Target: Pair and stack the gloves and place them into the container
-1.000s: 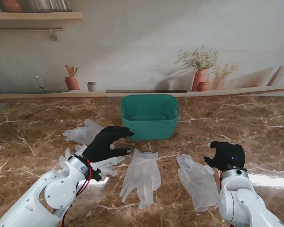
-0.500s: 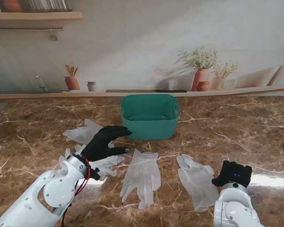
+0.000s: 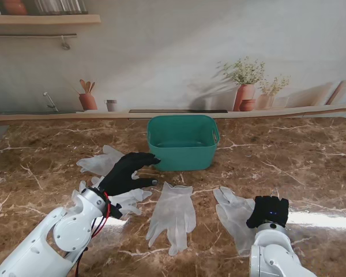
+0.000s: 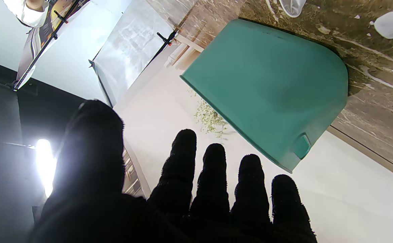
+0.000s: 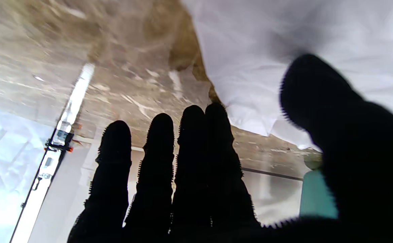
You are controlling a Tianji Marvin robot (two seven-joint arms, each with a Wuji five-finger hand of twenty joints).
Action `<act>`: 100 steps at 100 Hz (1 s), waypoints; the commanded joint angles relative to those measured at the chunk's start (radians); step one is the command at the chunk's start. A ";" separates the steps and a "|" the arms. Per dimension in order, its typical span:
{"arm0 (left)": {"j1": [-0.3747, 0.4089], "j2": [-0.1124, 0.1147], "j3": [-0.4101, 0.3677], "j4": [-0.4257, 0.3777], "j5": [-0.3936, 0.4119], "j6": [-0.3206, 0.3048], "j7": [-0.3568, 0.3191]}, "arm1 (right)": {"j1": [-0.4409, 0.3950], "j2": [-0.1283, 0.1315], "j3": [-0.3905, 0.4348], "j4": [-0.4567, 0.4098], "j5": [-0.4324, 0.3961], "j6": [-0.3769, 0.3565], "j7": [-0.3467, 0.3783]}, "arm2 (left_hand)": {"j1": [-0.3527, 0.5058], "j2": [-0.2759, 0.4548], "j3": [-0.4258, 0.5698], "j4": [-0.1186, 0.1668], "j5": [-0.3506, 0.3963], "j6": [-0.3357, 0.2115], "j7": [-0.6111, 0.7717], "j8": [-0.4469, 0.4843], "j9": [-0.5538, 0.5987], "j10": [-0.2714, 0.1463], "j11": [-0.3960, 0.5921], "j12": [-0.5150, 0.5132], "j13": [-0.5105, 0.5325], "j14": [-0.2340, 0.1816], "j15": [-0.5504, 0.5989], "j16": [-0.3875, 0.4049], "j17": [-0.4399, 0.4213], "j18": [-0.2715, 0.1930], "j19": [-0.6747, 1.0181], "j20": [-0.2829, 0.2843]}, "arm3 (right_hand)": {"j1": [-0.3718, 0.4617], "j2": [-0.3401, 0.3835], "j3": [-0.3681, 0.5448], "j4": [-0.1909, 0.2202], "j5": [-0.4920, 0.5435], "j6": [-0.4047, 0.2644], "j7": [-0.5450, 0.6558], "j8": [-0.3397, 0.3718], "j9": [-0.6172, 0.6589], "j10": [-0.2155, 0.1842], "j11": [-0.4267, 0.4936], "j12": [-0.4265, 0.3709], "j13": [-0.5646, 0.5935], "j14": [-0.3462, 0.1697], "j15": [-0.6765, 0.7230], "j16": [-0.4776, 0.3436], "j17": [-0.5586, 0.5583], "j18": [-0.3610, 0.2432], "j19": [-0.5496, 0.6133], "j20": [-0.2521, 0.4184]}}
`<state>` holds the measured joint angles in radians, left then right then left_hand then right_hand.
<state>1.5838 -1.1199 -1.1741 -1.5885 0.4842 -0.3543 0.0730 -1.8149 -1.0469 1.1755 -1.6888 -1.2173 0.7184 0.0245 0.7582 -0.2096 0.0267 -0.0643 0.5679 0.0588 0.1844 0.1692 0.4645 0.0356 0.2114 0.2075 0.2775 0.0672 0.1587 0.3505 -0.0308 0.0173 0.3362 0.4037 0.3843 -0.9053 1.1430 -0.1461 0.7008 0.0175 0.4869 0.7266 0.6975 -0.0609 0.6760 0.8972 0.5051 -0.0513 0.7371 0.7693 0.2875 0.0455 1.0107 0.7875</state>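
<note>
— What differs from half a second back?

— My right hand (image 3: 269,211) has slid left, toward the middle of the tabletop (image 3: 311,161), and now sits over the edge of the rightmost glove (image 3: 236,216), near the front edge. A second ago it was farther from me and clear of that glove. Its fingers (image 5: 159,162) are stretched out side by side with the thumb apart; it grips nothing that I can see.

— And the left?

— My left hand (image 3: 126,173) has hardly shifted. It hangs with fingers spread and empty, fingertips close to the near left corner of the teal container (image 3: 183,142), above the two gloves (image 3: 112,184) on the left side of the tabletop.

— The remaining glove?

— The middle glove (image 3: 174,213) lies flat where it was, between the two hands, nearer to me than the container. The container stands toward the back edge, centred.

— Any writing or labels?

— None that I can read on gloves or container.
</note>
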 commanded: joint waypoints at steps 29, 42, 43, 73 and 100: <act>-0.005 -0.003 0.008 0.008 -0.015 0.011 -0.005 | 0.039 -0.031 -0.018 0.125 0.116 -0.108 -0.113 | 0.019 0.039 -0.042 0.024 0.024 -0.009 0.001 0.000 0.000 -0.008 -0.018 -0.013 -0.030 -0.048 -0.033 -0.010 -0.006 -0.021 -0.036 0.009 | 0.141 0.128 0.043 -0.121 0.191 -0.367 0.396 0.045 0.135 -0.025 -0.204 -0.277 0.158 0.007 -0.151 -0.165 0.096 0.002 0.070 0.032; -0.009 -0.003 0.014 0.010 -0.015 0.015 -0.006 | 0.048 -0.045 0.003 0.137 0.164 -0.158 -0.189 | 0.022 0.040 -0.041 0.024 0.025 -0.010 0.002 0.001 0.002 -0.006 -0.017 -0.013 -0.028 -0.046 -0.032 -0.010 -0.004 -0.016 -0.033 0.011 | 0.139 0.175 0.070 -0.112 0.149 -0.365 0.368 0.186 0.311 -0.016 -0.249 -0.304 0.346 0.041 -0.246 -0.254 0.211 0.027 0.120 -0.005; -0.009 -0.003 0.014 0.010 -0.016 0.015 -0.007 | 0.048 -0.046 0.006 0.137 0.167 -0.163 -0.194 | 0.022 0.041 -0.042 0.024 0.025 -0.011 0.002 0.001 0.002 -0.006 -0.017 -0.013 -0.028 -0.046 -0.032 -0.010 -0.005 -0.016 -0.032 0.011 | 0.139 0.175 0.071 -0.112 0.149 -0.365 0.367 0.187 0.318 -0.016 -0.249 -0.303 0.353 0.043 -0.247 -0.255 0.217 0.028 0.123 -0.006; -0.020 -0.004 0.031 0.012 -0.020 0.046 -0.013 | 0.027 -0.063 0.089 0.083 0.191 -0.319 -0.319 | 0.029 0.021 -0.042 0.026 0.014 0.018 -0.006 -0.002 0.010 0.019 -0.015 -0.011 -0.022 -0.005 -0.021 0.003 -0.014 0.028 0.022 0.045 | 0.136 0.175 0.071 -0.113 0.142 -0.328 0.382 0.192 0.446 -0.041 -0.201 -0.210 0.494 0.033 -0.189 -0.212 0.307 0.034 0.246 -0.026; -0.022 0.008 0.028 -0.049 -0.024 0.093 -0.076 | 0.007 -0.049 0.138 -0.018 0.097 -0.511 -0.358 | 0.021 -0.037 -0.047 0.025 -0.003 0.080 -0.038 -0.023 -0.002 0.056 -0.013 -0.010 -0.025 0.018 -0.021 0.009 -0.017 0.051 0.033 0.059 | 0.128 0.167 0.069 -0.111 0.155 -0.321 0.379 0.175 0.467 -0.067 -0.139 -0.121 0.486 0.012 -0.100 -0.152 0.293 0.028 0.266 -0.034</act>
<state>1.5625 -1.1137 -1.1462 -1.6153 0.4614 -0.2645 -0.0062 -1.8046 -1.1019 1.3121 -1.6675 -1.1219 0.2223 -0.3312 0.7691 -0.2230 0.0267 -0.0643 0.5728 0.1206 0.1709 0.1692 0.4645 0.0811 0.2113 0.2075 0.2775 0.0746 0.1587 0.3503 -0.0338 0.0647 0.3462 0.4457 0.5264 -0.7443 1.1958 -0.2754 0.8458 -0.3012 0.8463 0.9055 1.1429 -0.1039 0.5162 0.7550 0.9632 -0.0247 0.6158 0.5947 0.5829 0.0706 1.2414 0.7735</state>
